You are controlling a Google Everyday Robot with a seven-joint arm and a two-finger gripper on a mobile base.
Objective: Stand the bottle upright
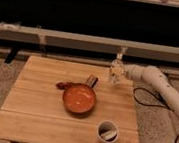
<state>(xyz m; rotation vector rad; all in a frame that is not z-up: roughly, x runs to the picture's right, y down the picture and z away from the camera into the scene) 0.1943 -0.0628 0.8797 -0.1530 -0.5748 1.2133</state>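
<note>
The bottle [116,69] is small and clear, with a pale label and a white cap. It is upright near the far right part of the wooden table [36,113]. My gripper [118,73] reaches in from the right on the white arm [155,78] and is shut on the bottle's body. I cannot tell whether the bottle's base rests on the table or hangs just above it.
An orange-red bowl [79,98] sits mid-table. A small dark packet [91,80] lies behind it and a red-brown item [61,84] to its left. A short white cup [107,131] stands front right. A grey rail [62,39] runs behind; cables [145,97] lie on the floor at right.
</note>
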